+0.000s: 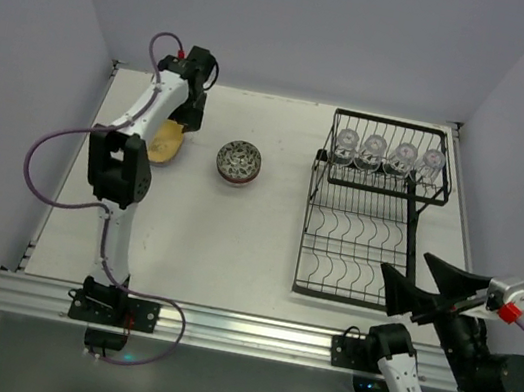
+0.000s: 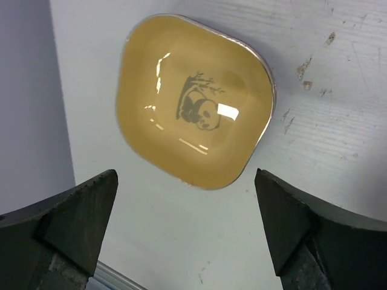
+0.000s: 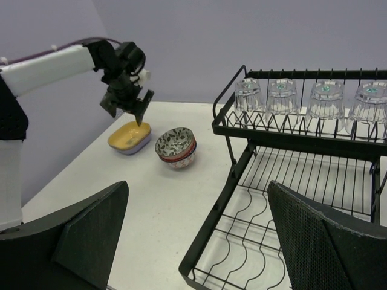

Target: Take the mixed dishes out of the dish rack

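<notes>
White table (image 1: 253,245) fills the floor of a booth with pale lavender-grey walls (image 1: 21,62) on the left, far and right sides. At the far left, close to the table's left edge, a yellow plate (image 2: 193,99) with a panda print lies flat; the right wrist view shows a lavender rim under it. The left gripper (image 3: 127,113) hangs just above this plate, jaws spread wide, holding nothing and not touching it. Just right of the plate sit stacked patterned bowls (image 1: 239,161), apart from it. A broad bare strip of table separates the bowls from the dish rack (image 3: 290,138), which stands along the right side. Four clear glasses (image 1: 388,154) stand upside down in a row on its raised far shelf. The right gripper (image 3: 198,190) hovers at the rack's near right corner, jaws wide apart, gripping nothing.
</notes>
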{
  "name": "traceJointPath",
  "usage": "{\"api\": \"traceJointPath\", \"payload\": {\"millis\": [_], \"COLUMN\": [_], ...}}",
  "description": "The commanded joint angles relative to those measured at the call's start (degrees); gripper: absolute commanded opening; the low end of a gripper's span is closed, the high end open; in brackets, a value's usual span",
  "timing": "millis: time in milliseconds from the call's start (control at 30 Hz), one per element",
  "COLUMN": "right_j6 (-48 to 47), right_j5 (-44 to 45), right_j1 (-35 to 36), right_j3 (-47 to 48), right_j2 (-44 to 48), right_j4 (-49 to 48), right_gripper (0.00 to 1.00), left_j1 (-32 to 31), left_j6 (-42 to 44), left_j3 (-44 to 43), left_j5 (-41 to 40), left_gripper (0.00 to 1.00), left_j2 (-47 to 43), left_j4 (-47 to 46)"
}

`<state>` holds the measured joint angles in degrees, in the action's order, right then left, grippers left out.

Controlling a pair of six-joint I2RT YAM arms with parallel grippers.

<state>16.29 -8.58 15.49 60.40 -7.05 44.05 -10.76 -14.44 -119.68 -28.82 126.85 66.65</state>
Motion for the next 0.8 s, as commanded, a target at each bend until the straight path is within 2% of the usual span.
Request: {"api": "traceJointPath", "payload": {"millis": [0,100,200,233,267,367,467,600,733,767], "right_j6": [0.8,3.2,5.2,6.0,6.6,8.3,8.7,6.3,3.3,2.9], "right_j5": [-0.5,0.5,2.4,2.9,3.4,2.5,1.4,4.7,8.2,8.1], "right_j1": [0.1,0.2,0.2,0.2,0.1,0.1,0.1,0.1,0.2,0.1], "right_j3": [0.1,0.2,1.0,1.4,1.8,1.7,1.9,6.8,12.6,13.9], "right_j2": [-3.4,-6.7,-11.2,-13.5,-14.4,-16.3,-18.9,-28.7,-36.7,-38.3], "right_j4": [-2.2,-2.0,-1.5,-1.3,-1.3,-4.1,-6.8,-5.6,-2.8,-2.5], "right_gripper": [0.99,0.99,0.99,0.99,0.99,0.99,0.99,0.99,0.98,0.98], "left_j1": [-3.0,-6.5,-9.3,-9.8,-10.0,-10.2,-10.2,-10.2,-10.2,-10.2], "left_j6": [-3.0,-5.1,-6.7,-7.3,-9.4,-11.7,-12.2,-11.4,-9.5,-8.5], "left_j3": [-2.1,3.7,15.7,22.2,25.4,36.4,44.9,51.9,62.6,64.7], "left_j5": [-6.2,-5.6,-0.8,0.1,-0.7,-3.2,-3.9,-3.0,-0.6,2.0], "left_gripper": [1.0,1.0,1.0,1.0,1.0,1.0,1.0,1.0,1.0,1.0], "left_j2": [-13.2,-23.1,-36.0,-39.3,-45.2,-55.7,-64.5,-72.5,-81.7,-83.2], "left_j4": [2.3,-0.9,-9.2,-13.3,-14.3,-16.8,-18.0,-17.7,-23.7,-25.3]}}
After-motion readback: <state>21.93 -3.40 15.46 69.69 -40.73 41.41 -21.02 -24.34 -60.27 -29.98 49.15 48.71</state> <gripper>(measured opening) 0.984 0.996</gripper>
